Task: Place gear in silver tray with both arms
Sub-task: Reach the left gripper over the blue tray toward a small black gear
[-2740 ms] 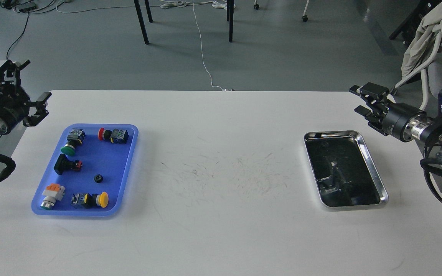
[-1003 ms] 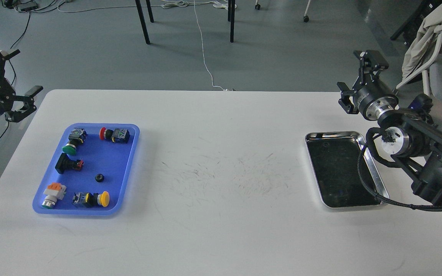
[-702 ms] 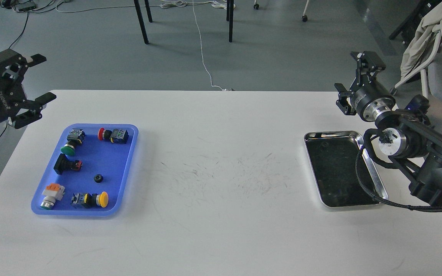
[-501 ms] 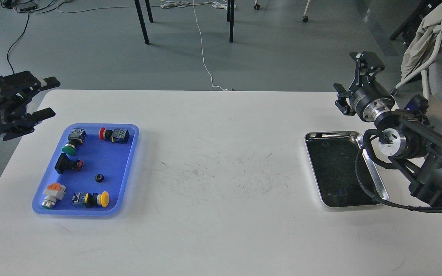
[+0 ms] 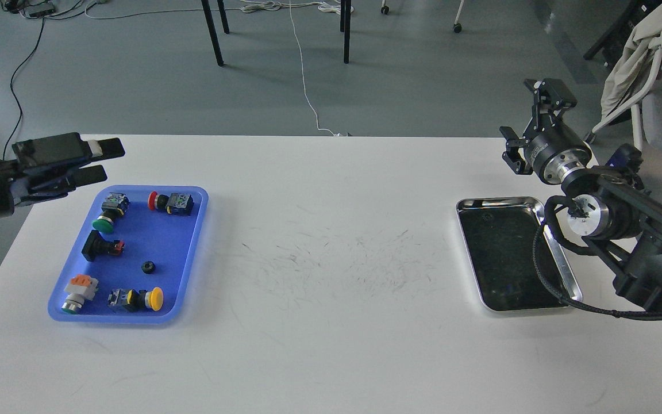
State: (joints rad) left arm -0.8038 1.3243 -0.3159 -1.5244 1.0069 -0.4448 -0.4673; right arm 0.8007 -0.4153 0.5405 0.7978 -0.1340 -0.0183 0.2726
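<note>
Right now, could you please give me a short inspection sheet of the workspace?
Surface: white table, scuffed at centre.
Job's things: silver tray empty; small black gear in blue tray.
Clutter: push-button switches in the blue tray.
Grippers: left gripper open beyond the blue tray; right gripper open, raised.
Cables: black cable over the silver tray's rim.
Surroundings: chair legs, floor wires.

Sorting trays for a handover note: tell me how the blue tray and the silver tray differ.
The blue tray is matte plastic; the silver tray is shiny metal. The blue tray holds push-button switches and a small black gear; the silver tray holds nothing. Both are rectangular, rimmed, and lie flat on the white table.
</note>
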